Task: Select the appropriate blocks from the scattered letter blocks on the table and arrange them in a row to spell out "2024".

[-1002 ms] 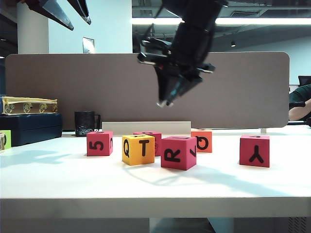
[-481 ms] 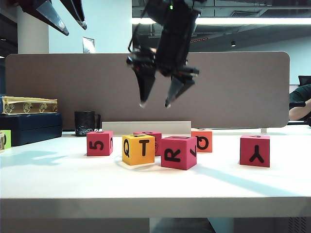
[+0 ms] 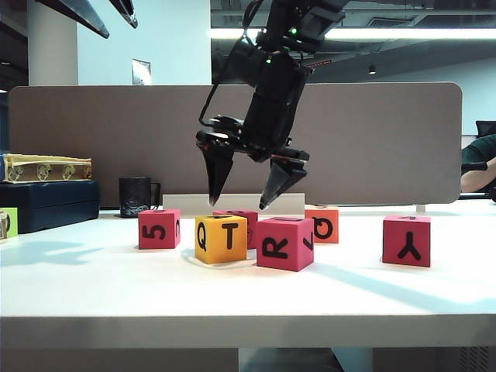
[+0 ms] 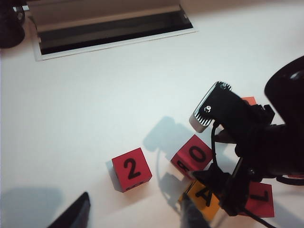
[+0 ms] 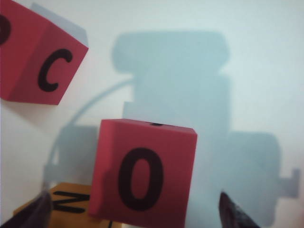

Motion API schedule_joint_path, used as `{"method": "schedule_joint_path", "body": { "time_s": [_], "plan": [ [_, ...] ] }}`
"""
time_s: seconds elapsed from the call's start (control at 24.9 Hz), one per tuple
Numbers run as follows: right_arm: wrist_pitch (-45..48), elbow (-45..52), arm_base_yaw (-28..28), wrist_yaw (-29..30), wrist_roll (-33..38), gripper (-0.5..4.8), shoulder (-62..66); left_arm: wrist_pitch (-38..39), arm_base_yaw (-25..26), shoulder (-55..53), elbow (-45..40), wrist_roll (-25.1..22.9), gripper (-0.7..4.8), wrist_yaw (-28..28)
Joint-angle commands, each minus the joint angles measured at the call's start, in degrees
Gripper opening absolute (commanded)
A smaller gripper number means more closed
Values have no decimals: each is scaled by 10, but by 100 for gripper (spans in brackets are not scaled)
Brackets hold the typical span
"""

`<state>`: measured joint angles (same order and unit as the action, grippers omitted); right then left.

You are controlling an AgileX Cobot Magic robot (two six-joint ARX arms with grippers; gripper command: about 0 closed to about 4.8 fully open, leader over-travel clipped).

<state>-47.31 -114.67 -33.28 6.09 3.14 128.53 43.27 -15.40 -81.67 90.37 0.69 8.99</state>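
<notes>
Seven letter blocks sit on the white table (image 3: 93, 287). A pinkish-red block (image 3: 159, 229) shows "5" in front and "2" (image 4: 131, 168) on top. Behind the yellow Q/T block (image 3: 221, 239) sits a pinkish-red block (image 3: 242, 217) with "0" (image 5: 142, 175) on top. My right gripper (image 3: 242, 204) hangs open just above that block, one finger on either side (image 5: 133, 223). The pinkish-red R block (image 3: 284, 242), the orange block (image 3: 322, 225) and the Y block (image 3: 406, 240) lie to the right. My left gripper (image 4: 135, 222) is open and empty, high at upper left (image 3: 105, 17).
A black mug (image 3: 134, 196) and a dark case with a gold-patterned box (image 3: 46, 186) stand at the back left. A grey partition (image 3: 387, 147) closes the back, with a slot (image 4: 114, 31) in the table before it.
My right gripper has opened wide and dropped from high above the table to just over the middle blocks, shifting slightly left. The left gripper and all blocks stayed put.
</notes>
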Motion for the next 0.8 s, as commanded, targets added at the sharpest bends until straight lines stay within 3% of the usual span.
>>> {"method": "schedule_joint_path", "body": {
  "time_s": [0.04, 0.32, 0.6, 0.8],
  "plan": [
    [19, -2, -2, 3, 1, 479, 2, -10, 0, 3, 9, -3, 236, 3],
    [28, -2, -1, 3, 1, 456, 12, -22, 0, 3, 12, -3, 236, 3],
    [30, -2, -1, 3, 3, 321, 13, -22, 0, 3, 12, -3, 236, 3],
    [26, -2, -2, 3, 3, 322, 19, -22, 0, 3, 12, -3, 236, 3]
  ]
}}
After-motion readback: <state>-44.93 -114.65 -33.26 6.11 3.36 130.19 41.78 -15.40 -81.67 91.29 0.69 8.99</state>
